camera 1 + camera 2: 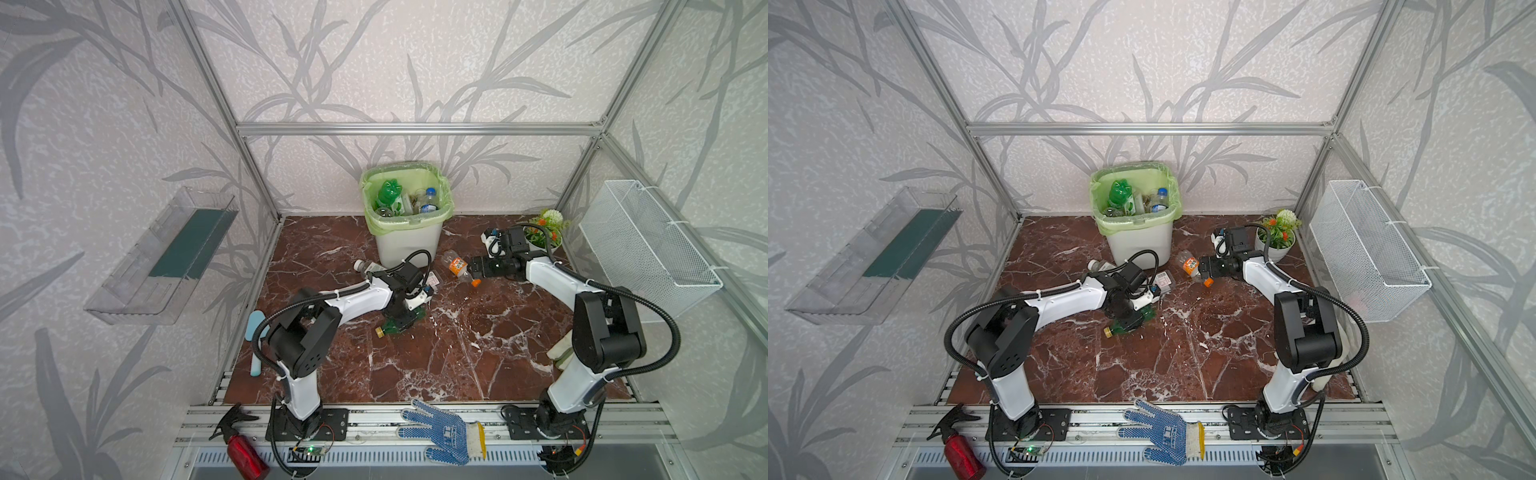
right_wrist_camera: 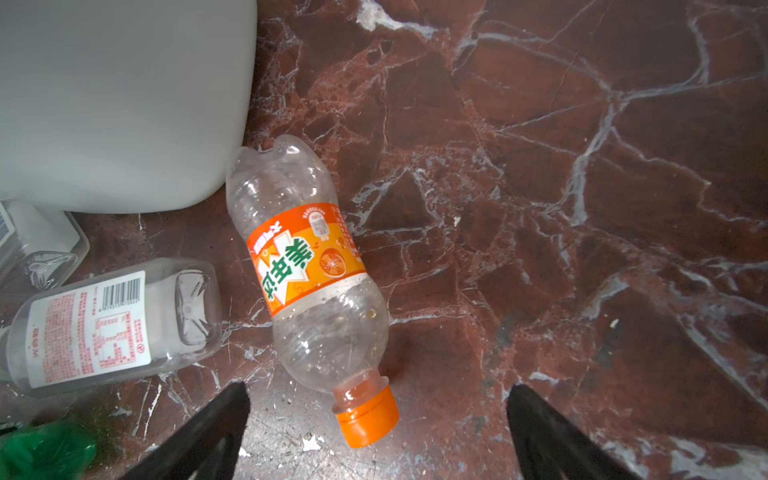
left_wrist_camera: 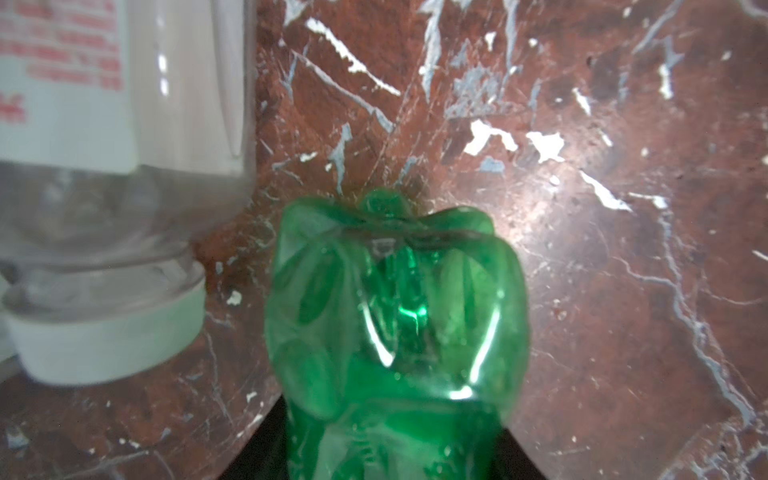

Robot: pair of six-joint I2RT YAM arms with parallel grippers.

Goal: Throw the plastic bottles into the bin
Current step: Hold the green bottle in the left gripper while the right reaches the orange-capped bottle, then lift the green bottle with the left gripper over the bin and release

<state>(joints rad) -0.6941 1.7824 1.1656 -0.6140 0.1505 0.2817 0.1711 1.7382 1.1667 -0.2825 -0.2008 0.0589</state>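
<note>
Left hand (image 1: pixel 402 320) points down at the table (image 1: pixel 457 353), a little way in front of the bin (image 1: pixel 405 249), its fingers pressed against both sides of a crumpled green bottle (image 3: pixel 395 311); it looks clamped on it. That bottle lies flat, its gold cap end farther from the bin than its base. Right hand (image 2: pixel 378 390) hovers just off the bin's front corner on the right arm's side, fingers wide apart, holding nothing. An orange bottle (image 2: pixel 316 266) lies straight ahead of it: base almost touching the bin's wall, orange cap in the gap between the spread fingers. Its long axis therefore runs along the hand's reach, so the fingers would close across its width. By my reading the right hand is much the nearer to it, and would have to reach further along the body before closing. A clear bottle (image 2: pixel 108 324) with a white label lies beside it, also before the bin. Several bottles (image 1: pixel 428 199) lie inside the bin.
</note>
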